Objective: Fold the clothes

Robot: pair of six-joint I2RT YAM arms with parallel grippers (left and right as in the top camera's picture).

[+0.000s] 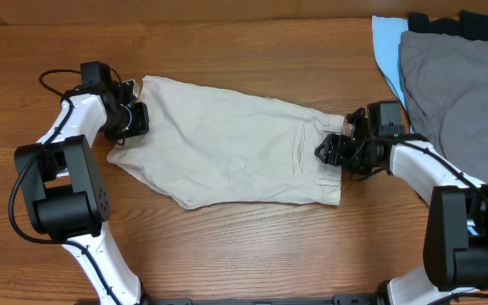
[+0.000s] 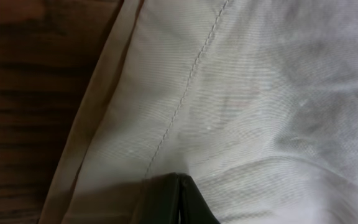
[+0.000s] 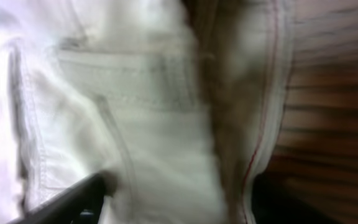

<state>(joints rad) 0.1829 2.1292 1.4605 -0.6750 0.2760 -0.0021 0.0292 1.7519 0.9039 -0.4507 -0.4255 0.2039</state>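
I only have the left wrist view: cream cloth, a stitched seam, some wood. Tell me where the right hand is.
Observer: The right hand sits over the waistband end of the light beige cotton shorts, opposite the left hand.
Operator: Report how the shorts lie.
Observer: Flat but wrinkled across the wooden table, waistband toward the right arm.
Operator: List what else is out there.
Observer: At the far right corner, a grey garment lies over a light blue garment, with black cloth behind, all apart from the shorts.
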